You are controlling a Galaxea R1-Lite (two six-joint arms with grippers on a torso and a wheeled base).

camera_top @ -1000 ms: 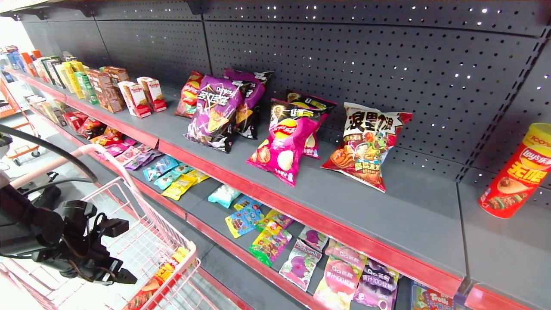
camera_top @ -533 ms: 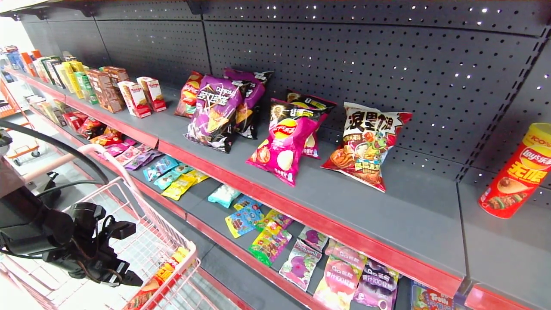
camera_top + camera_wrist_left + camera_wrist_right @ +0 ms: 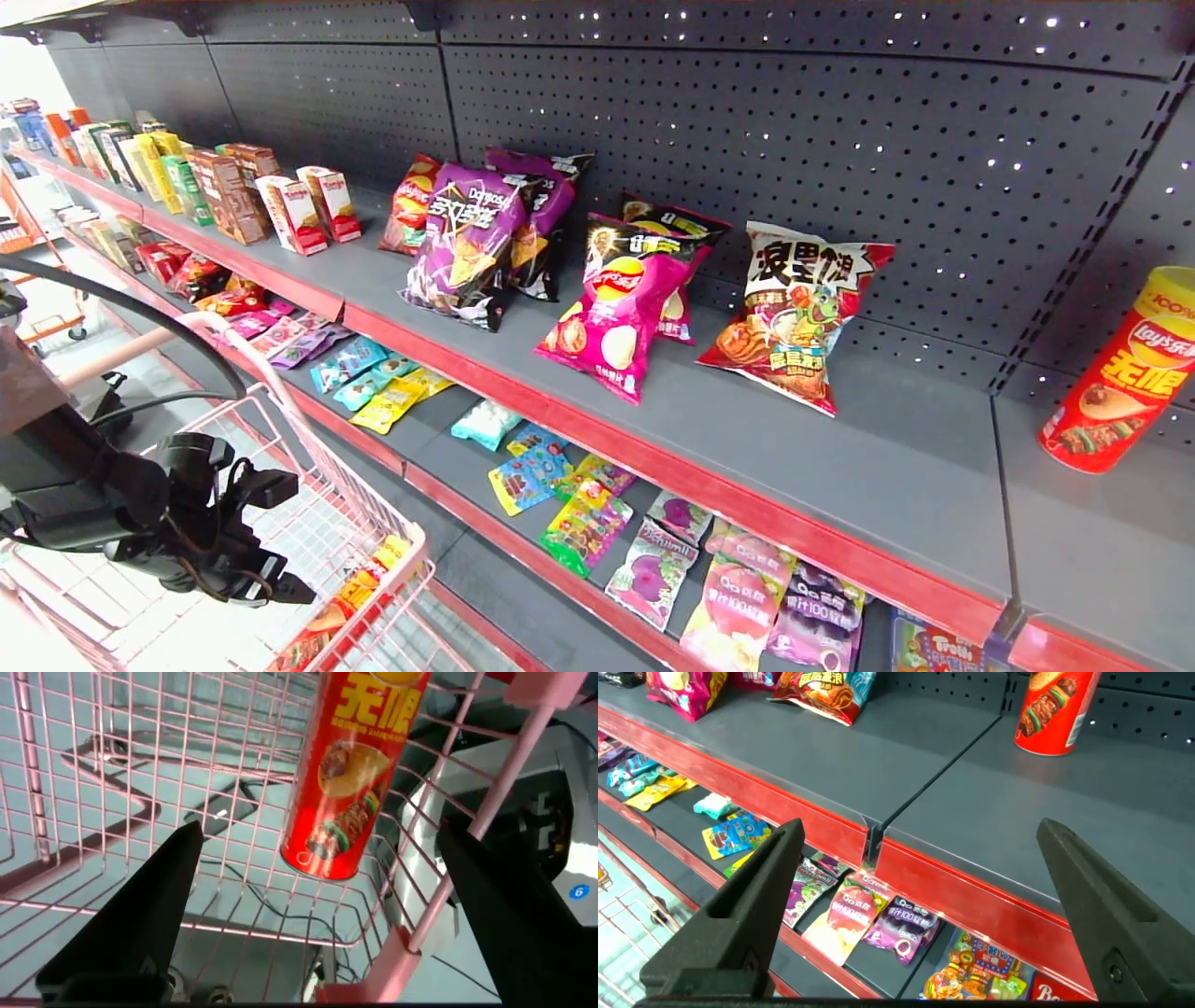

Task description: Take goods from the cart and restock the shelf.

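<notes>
Above a red can (image 3: 341,793) in the cart (image 3: 510,765), the left gripper (image 3: 320,835) is hovering, fingers apart. The right gripper (image 3: 920,831) is gaping before the shelf (image 3: 971,831).

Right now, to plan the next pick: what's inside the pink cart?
A red chip can lies in the cart by its wire side. The left arm covers part of the floor; anything there is hidden.
</notes>
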